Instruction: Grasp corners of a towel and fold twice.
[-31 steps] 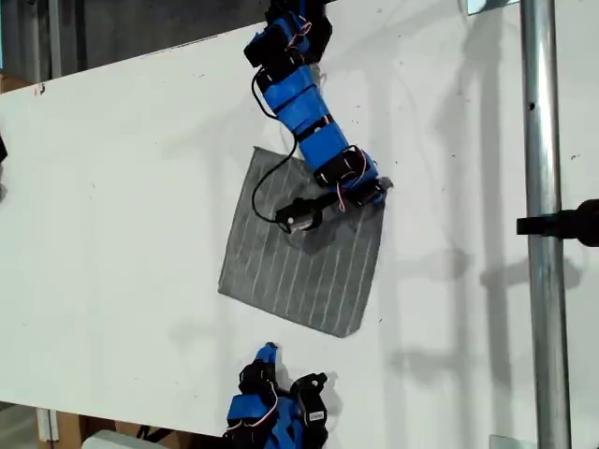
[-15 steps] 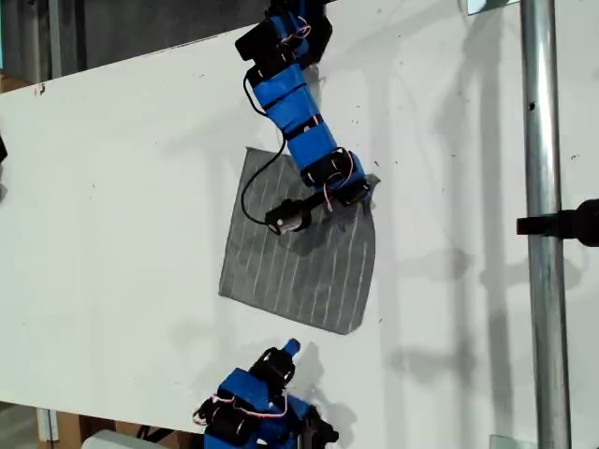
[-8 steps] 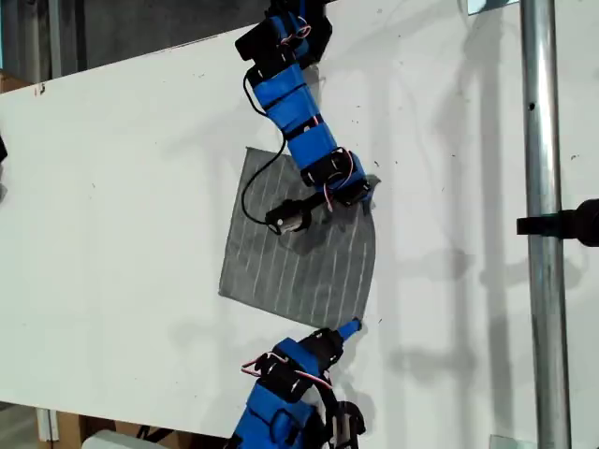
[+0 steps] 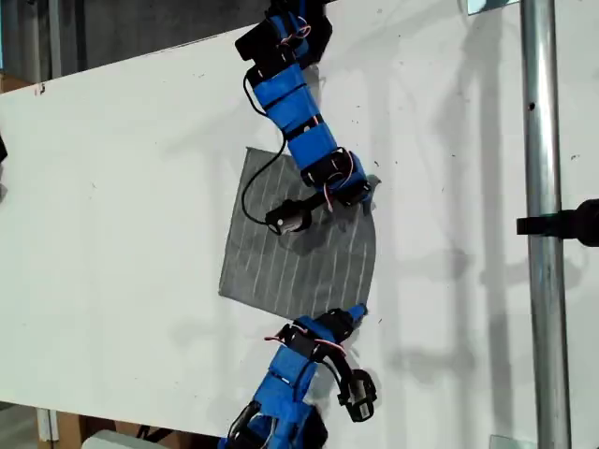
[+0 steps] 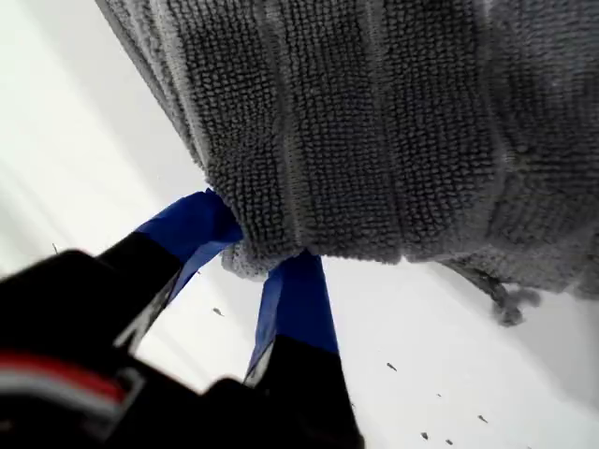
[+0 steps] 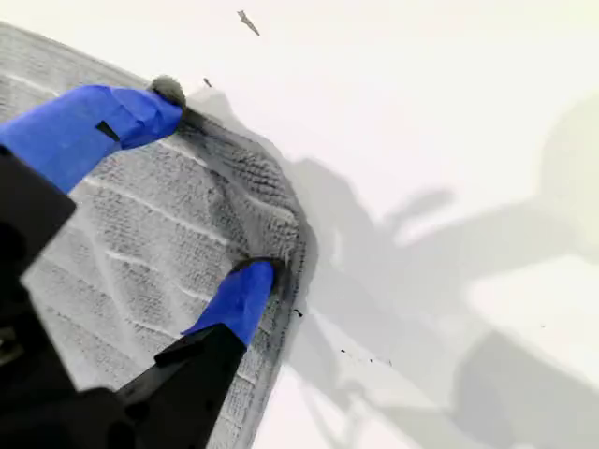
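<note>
The grey square cloth towel with thin white stripes (image 4: 290, 262) lies mid-way across the white table (image 4: 112, 187), with bare surface all round it. A grey metal pole (image 4: 543, 234) stands well apart at the exterior view's right.

My first gripper (image 4: 367, 187) (image 5: 253, 248) is pressed together on the towel's (image 5: 393, 122) far-right corner in the exterior view, bunching the fabric. My second gripper (image 4: 356, 311) (image 6: 211, 187) is spread, with both fingertips (image 6: 245, 292) touching the towel (image 6: 140, 234) at its near-right corner.

Two seconds ago my second gripper sat by the exterior view's bottom edge. It has since reached that corner, while my first gripper stays clamped.
</note>
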Robot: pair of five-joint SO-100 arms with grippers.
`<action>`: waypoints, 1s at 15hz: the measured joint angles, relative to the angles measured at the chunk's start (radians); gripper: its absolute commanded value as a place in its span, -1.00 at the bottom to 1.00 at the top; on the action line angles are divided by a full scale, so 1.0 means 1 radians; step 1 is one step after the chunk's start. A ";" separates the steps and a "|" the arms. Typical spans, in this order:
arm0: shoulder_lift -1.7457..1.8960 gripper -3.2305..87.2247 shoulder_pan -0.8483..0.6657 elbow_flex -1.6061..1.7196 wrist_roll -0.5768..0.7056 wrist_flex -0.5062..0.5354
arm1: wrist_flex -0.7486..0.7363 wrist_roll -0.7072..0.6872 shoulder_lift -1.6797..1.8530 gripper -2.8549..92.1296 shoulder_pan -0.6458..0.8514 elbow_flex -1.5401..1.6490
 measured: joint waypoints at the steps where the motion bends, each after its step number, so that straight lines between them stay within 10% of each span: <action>1: -0.025 -0.38 -0.017 -0.002 -0.006 -0.012 | -0.005 0.000 0.000 -0.94 0.000 0.000; 4: -0.061 -0.99 -0.048 -0.012 -0.044 -0.038 | -0.018 0.000 0.000 -0.94 0.000 0.003; 15: 0.291 -0.99 0.084 -0.133 0.080 0.167 | -0.176 -0.028 0.147 -0.94 -0.104 -0.014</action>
